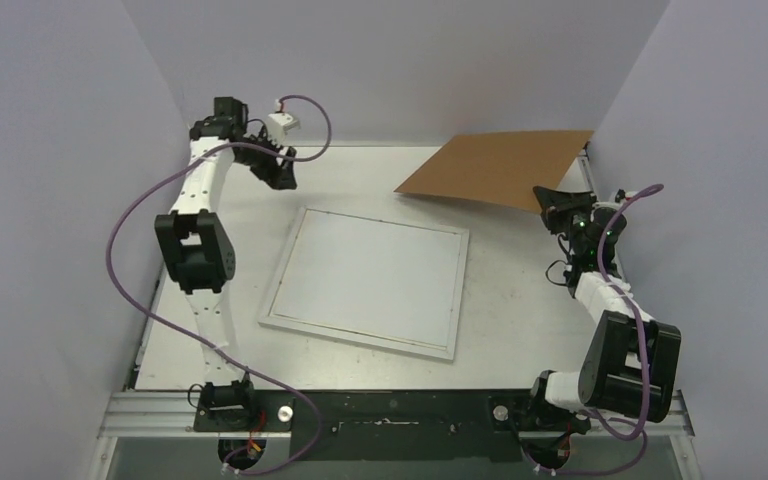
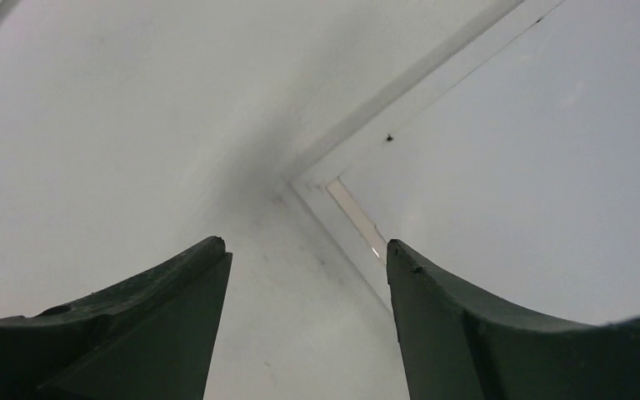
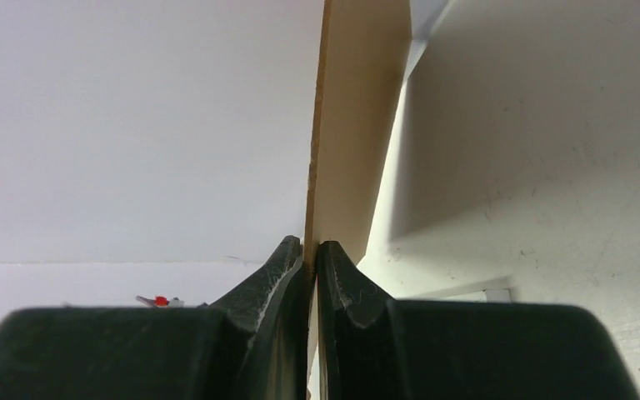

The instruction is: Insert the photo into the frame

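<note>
Closest to the right wrist lens, the right claw (image 3: 310,250) has its two dark fingers pinched together on the thin edge of a brown cardboard backing board (image 3: 358,125), which rises edge-on from between them. From above, that board hangs tilted over the far right part of the table (image 1: 520,300), gripped at its near right corner, with its far edge close to the back wall.

Midway across the table the frame (image 1: 360,337) lies flat, a white rectangle turned slightly askew, well apart from the board. Inside its thin rim sits a flat pale surface that fills it from edge to edge. Whether that is a mat, glass or a print turned face down cannot be told from these views.

At the far left, the left claw (image 2: 304,250) hovers just beyond the frame's far left corner. Its fingers stand apart with nothing between them. The wrist view shows that white corner lying just ahead of the gap, and the fingertips do not appear to touch it.
</note>
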Tool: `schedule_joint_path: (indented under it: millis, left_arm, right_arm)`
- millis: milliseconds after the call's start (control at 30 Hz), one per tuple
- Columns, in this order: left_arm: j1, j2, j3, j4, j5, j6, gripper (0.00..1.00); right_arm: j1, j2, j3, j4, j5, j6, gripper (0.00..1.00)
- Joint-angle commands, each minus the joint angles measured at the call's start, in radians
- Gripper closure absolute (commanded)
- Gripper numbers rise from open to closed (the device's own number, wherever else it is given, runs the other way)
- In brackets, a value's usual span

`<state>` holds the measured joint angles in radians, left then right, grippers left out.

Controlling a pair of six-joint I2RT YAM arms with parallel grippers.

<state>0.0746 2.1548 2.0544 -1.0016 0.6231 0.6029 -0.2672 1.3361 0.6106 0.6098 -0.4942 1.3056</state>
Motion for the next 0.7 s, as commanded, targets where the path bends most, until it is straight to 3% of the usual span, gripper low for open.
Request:
schedule_joint_path:
  millis: [0,133,400,667]
  left_arm:
    - [-0.121,0.181,0.285,-0.165,-0.001,0.252,0.35]
    - [-0.175,0.309,0.466,-0.31,-0.013,0.423,0.42]
    - [-0.209,0.249,0.32,-0.265,-0.02,0.659,0.36]
    - [-0.215,0.327,0.397,-0.376,-0.058,0.816,0.32]
  right_arm:
    - [-0.001,-0.042,0.095,0.041,0.042,0.002,0.95]
    - [-0.003,-0.044,0.095,0.048,0.012,0.008,0.95]
    - [-0.007,-0.072,0.093,0.016,-0.028,-0.028,0.95]
    - [-0.015,-0.059,0.058,0.061,-0.06,0.007,0.95]
